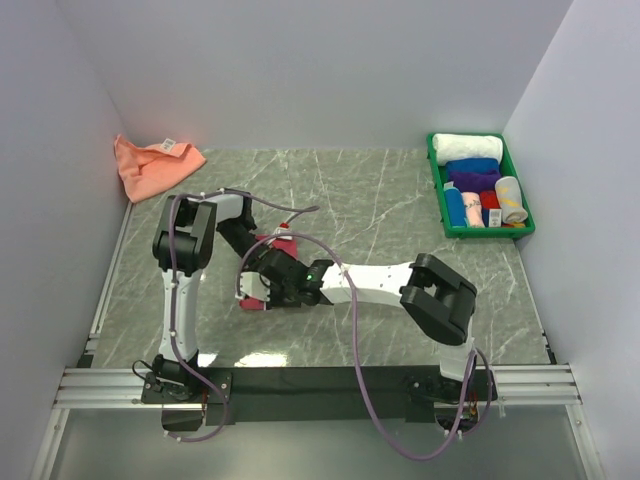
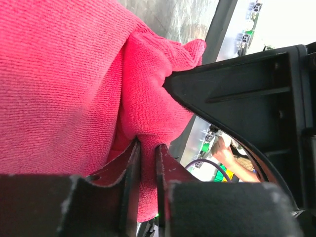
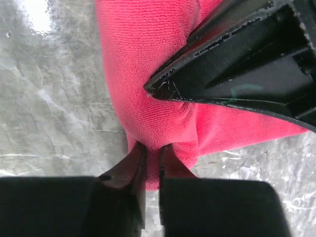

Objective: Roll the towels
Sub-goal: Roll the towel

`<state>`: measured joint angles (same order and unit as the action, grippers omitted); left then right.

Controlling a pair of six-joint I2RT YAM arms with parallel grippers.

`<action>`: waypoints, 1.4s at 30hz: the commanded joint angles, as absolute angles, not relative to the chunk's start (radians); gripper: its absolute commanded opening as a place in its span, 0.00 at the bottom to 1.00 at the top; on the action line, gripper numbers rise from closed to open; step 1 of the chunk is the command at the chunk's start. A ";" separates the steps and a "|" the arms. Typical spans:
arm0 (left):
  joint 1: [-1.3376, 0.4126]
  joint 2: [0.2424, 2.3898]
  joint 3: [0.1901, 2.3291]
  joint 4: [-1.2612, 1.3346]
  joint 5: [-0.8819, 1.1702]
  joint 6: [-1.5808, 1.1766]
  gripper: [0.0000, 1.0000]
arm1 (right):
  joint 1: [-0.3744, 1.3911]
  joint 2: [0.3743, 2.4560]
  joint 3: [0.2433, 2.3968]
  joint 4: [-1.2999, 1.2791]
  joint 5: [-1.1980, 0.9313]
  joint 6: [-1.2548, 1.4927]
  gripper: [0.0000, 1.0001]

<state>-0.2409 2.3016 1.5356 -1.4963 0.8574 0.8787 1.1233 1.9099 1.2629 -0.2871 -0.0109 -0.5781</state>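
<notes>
A crimson pink towel lies bunched on the marble table, mostly under both arms. My left gripper is shut on a fold of the pink towel, the cloth pinched between its fingers. From the right, my right gripper is shut on a lower fold of the pink towel. The other arm's black finger presses the cloth just above. A salmon orange towel lies crumpled at the back left corner.
A green tray at the back right holds several rolled towels, white, blue and purple among them. White walls close in the table on three sides. A metal rail runs along the near edge.
</notes>
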 commanded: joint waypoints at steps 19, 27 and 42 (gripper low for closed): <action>0.192 1.679 1.262 -1.149 0.919 1.014 0.50 | 0.913 2.262 1.621 -0.896 -0.804 -0.357 0.00; 0.093 1.238 0.911 -0.971 0.760 1.097 0.56 | 0.877 2.477 1.833 -1.065 -0.865 -0.311 0.00; -0.460 0.933 0.594 -0.687 0.477 0.986 0.68 | 0.836 2.655 1.944 -1.120 -0.920 -0.265 0.00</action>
<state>-0.4164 0.9298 0.5987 -0.7643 0.5323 1.0027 0.8413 2.5401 1.9720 -1.1160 -1.1625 -0.2321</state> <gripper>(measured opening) 0.681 0.189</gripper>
